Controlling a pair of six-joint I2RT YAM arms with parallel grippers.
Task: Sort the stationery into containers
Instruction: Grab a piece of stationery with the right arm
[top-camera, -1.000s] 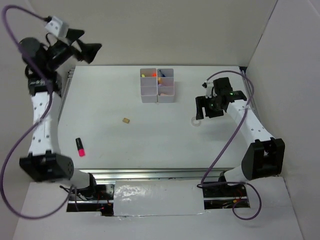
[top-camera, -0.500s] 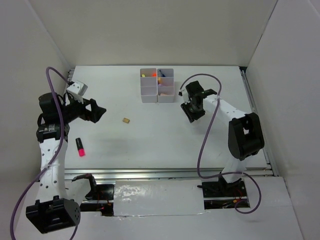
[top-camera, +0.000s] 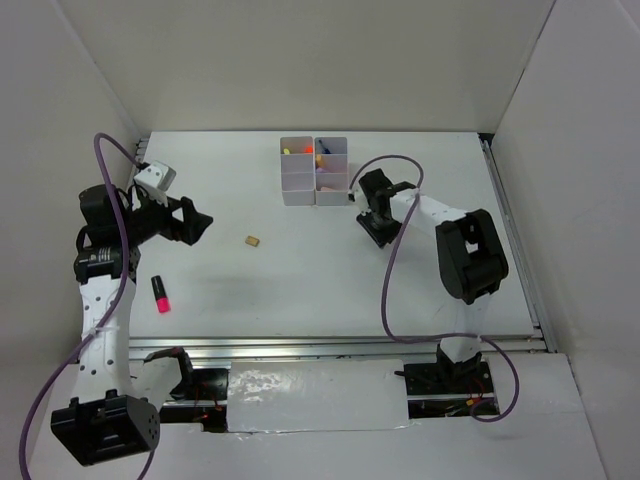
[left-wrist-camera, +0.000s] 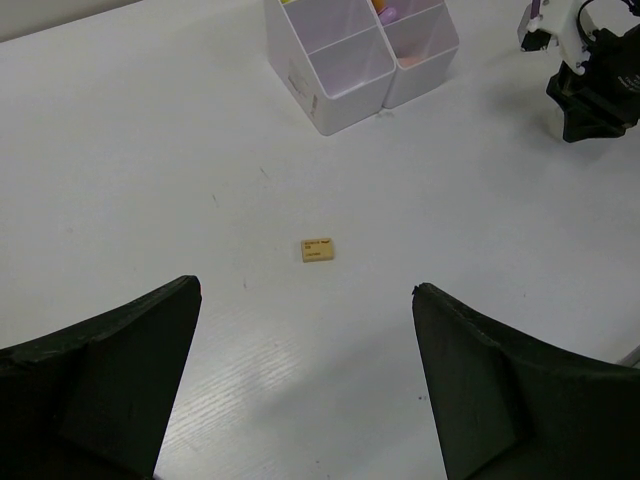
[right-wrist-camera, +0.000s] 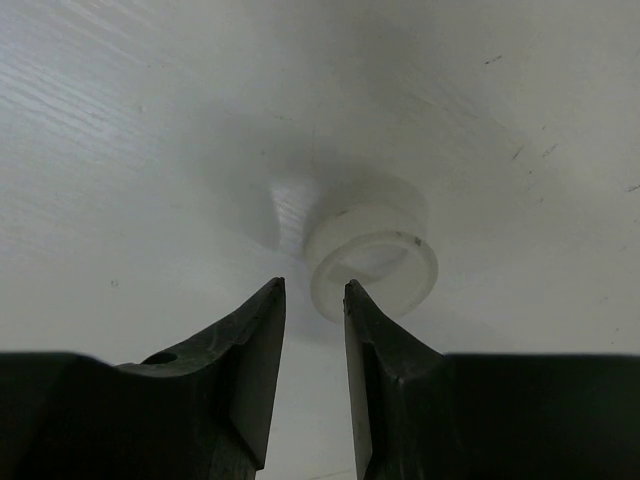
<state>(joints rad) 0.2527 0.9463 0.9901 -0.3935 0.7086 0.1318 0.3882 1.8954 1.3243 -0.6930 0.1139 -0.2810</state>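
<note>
A clear tape ring (right-wrist-camera: 372, 262) lies on the white table just beyond my right gripper (right-wrist-camera: 312, 285). The jaws stand a narrow gap apart, and their tips are at the ring's near-left rim. In the top view this gripper (top-camera: 377, 232) points down right of the white bins (top-camera: 298, 182) and hides the ring. My left gripper (top-camera: 200, 222) is wide open and empty in the air at the left. In its wrist view the gripper (left-wrist-camera: 305, 290) looks at a tan eraser (left-wrist-camera: 317, 249), which also shows in the top view (top-camera: 252, 241). A pink marker (top-camera: 159, 294) lies at the near left.
The bins (left-wrist-camera: 335, 85) hold several coloured items in the back cells. The right arm's purple cable (top-camera: 388, 275) loops over the table. White walls close in the left, back and right. A metal rail (top-camera: 300, 350) runs along the near edge.
A second ago the left arm was raised high at the back left; it has dropped to the left side. The right gripper has moved left and the ring is now hidden under it.
</note>
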